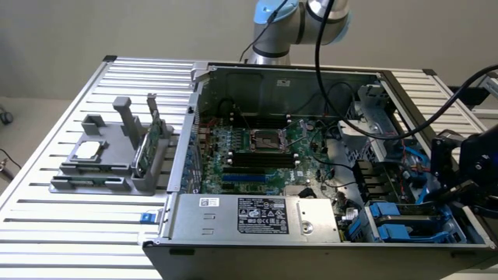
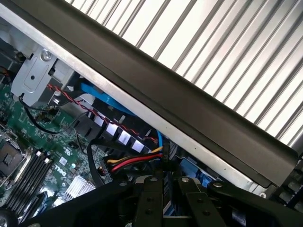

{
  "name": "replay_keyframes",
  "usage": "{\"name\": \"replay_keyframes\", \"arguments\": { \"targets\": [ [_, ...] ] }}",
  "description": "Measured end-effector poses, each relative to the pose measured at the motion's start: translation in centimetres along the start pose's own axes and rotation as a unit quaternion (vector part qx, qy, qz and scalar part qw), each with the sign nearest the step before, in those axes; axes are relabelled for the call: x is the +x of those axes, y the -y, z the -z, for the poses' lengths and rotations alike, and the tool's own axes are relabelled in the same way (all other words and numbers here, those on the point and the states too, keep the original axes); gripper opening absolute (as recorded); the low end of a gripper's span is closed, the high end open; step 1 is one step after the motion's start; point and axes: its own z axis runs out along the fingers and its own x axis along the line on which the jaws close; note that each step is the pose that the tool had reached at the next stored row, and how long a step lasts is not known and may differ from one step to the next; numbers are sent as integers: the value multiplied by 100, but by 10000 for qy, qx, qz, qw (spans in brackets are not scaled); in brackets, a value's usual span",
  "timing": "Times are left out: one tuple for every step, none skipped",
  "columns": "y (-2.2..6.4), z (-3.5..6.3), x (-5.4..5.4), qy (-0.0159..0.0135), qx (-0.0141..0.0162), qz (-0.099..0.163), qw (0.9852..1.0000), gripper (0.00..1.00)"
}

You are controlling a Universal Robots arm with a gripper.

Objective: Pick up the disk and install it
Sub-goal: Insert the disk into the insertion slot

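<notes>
Exterior view: the disk (image 1: 406,221) sits flat down in the near corner of the open PC case (image 1: 311,252), on the exterior view's right, and my claw (image 1: 455,191) hangs right over it. The claw is nearly shut, but I honestly can't tell whether it's gripping anything at all.
</notes>
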Motion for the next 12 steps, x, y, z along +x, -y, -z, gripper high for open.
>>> {"name": "replay_keyframes", "arguments": {
  "targets": [
    [1,10,3,-7,5,-1,10000,17],
    [4,20,7,-15,12,-3,10000,17],
    [9,31,13,-27,19,-6,10000,17],
    [15,43,20,-41,26,-9,10000,17],
    [24,54,27,-57,36,-12,10000,17],
    [32,62,35,-76,44,-17,10000,17],
    [40,69,42,-100,50,-21,9999,17],
    [49,75,49,-127,53,-27,9999,17],
    [54,81,54,-155,52,-35,9999,17],
    [57,85,57,-176,45,-51,9998,17],
    [59,88,59,-191,37,-73,9998,17],
    [59,89,60,-200,31,-107,9997,17]
  ]
}}
